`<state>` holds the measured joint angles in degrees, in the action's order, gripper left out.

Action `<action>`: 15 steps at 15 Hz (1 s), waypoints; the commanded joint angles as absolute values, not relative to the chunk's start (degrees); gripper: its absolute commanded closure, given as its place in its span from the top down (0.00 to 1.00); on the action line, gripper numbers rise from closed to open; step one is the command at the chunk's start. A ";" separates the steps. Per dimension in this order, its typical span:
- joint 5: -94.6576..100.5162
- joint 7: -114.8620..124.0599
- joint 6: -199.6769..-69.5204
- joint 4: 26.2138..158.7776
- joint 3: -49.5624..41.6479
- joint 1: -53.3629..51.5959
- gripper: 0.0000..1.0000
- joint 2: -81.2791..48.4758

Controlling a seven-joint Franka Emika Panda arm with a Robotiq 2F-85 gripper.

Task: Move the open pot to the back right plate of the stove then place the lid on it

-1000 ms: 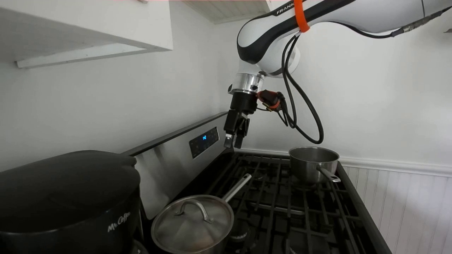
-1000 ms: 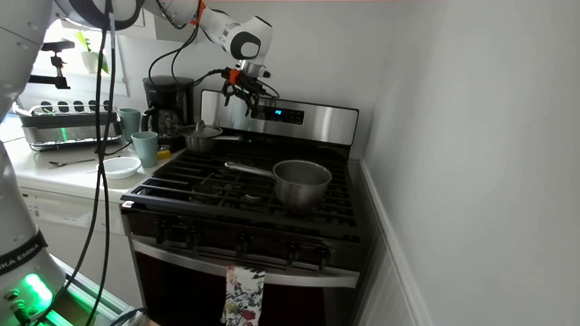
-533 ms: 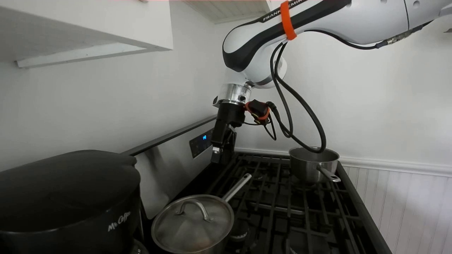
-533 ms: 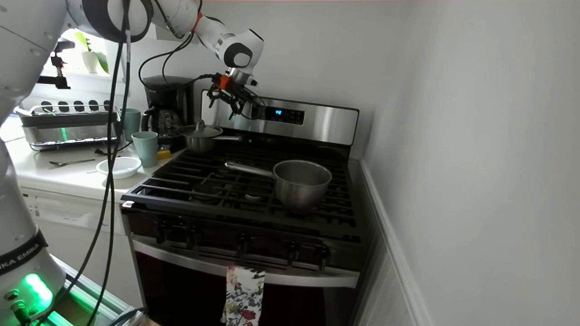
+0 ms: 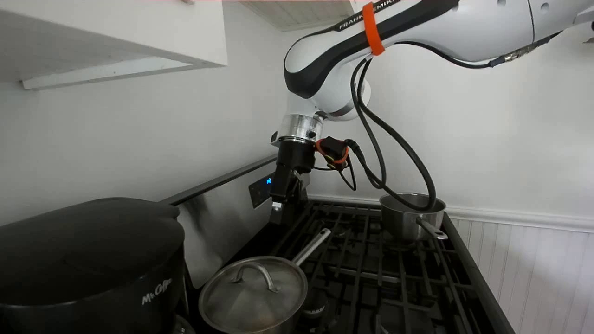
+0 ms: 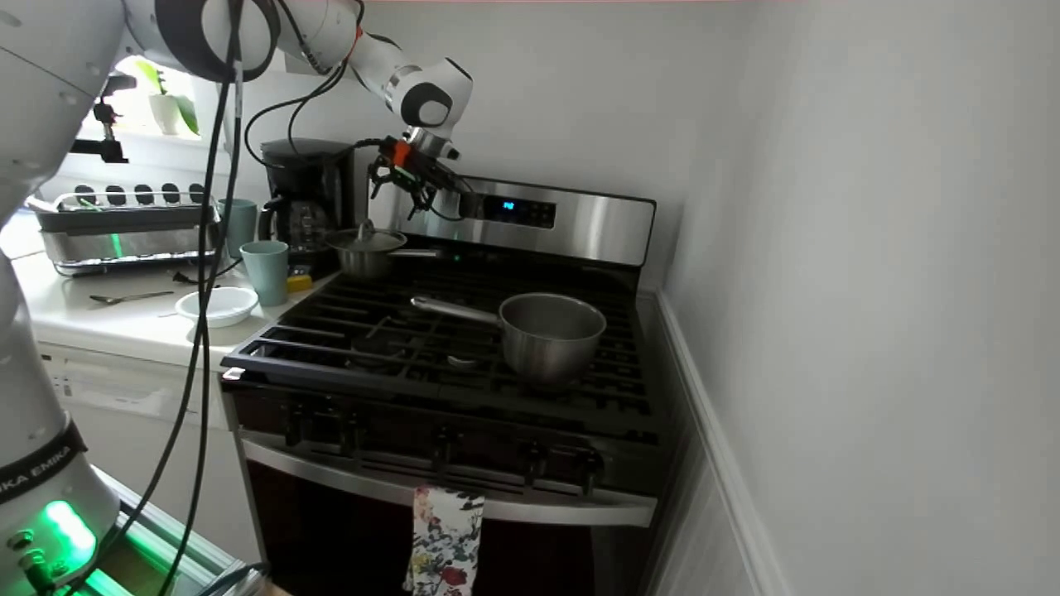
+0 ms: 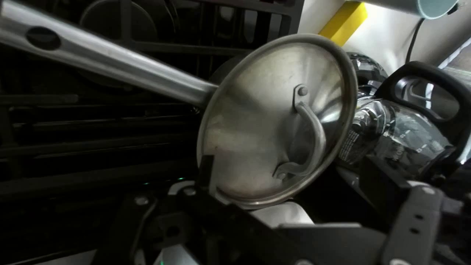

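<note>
The tool (image 7: 290, 165) is spread wide: you can see a large gap between its two fingers (image 7: 205, 171). It hangs above the back part of the stove (image 6: 389, 397), near the back panel (image 6: 595, 228), and it is apart from the lid (image 5: 253, 301). In both exterior views this lid lies on a second pot (image 6: 364, 265), which stands at the back left of the stove, just beside the coffee maker (image 5: 88, 246), with its long handle (image 6: 416, 252) toward the right. Your open pot (image 6: 546, 348) stands upright at the front right of the stove, when you look from the front, and its handle points to the left. In an exterior view a black cable loop (image 5: 420, 163) passes before this pot; whether they touch, you cannot tell. On the tabletop (image 6: 124, 327) beside the stove you find two cups (image 6: 265, 277) and, near them, a white bowl (image 6: 228, 310).
</note>
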<state>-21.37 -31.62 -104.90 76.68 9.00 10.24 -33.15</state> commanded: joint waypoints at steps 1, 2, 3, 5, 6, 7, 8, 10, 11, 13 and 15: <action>-23.63 -32.31 -103.38 75.28 10.29 9.13 1.00 -34.65; -24.22 -32.19 -103.53 75.23 10.70 8.89 1.00 -35.16; -24.76 -32.27 -103.54 75.11 11.07 8.75 1.00 -35.64; -25.65 -33.06 -104.81 75.01 11.74 8.45 1.00 -36.94; -26.34 -33.37 -104.78 74.91 12.15 8.52 1.00 -37.43; -26.84 -33.75 -104.50 74.74 12.44 8.58 1.00 -38.11; -27.10 -33.66 -104.23 74.76 12.51 8.56 1.00 -38.49; -27.81 -33.72 -104.08 74.68 12.70 8.83 1.00 -39.24; -27.97 -33.54 -103.86 74.51 12.66 8.82 1.00 -39.65; -28.80 -33.78 -103.87 74.15 12.86 9.03 1.00 -40.40; -29.43 -34.14 -103.75 74.03 13.00 9.19 0.79 -40.90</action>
<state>-27.24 -33.08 -104.96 76.25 12.36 8.67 -39.16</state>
